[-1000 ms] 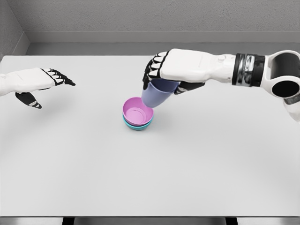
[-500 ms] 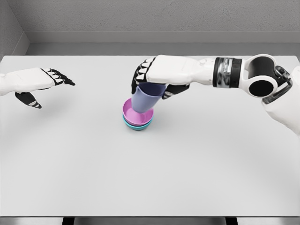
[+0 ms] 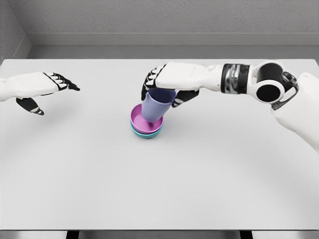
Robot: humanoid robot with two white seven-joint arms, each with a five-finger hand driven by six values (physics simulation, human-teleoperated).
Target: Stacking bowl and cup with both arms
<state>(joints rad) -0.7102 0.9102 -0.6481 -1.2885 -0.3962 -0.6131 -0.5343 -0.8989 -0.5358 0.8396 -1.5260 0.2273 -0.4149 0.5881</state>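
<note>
A pink bowl (image 3: 138, 121) sits nested in a teal bowl (image 3: 146, 134) near the middle of the white table (image 3: 159, 189). My right hand (image 3: 164, 88) reaches in from the right and is shut on a lavender cup (image 3: 155, 107), gripping it around the rim from above. The cup is tilted slightly and its base dips inside the pink bowl; whether it touches the bowl's floor I cannot tell. My left hand (image 3: 47, 89) hovers at the far left with its fingers spread, holding nothing.
The table's far edge is separated by a strip of grey floor from a grey wall (image 3: 159, 20) at the back. Its front edge runs along the bottom of the view.
My right hand has carried the cup left and down, from beside the bowls to over them, and the cup's base has sunk into the pink bowl. The left hand has stayed still.
</note>
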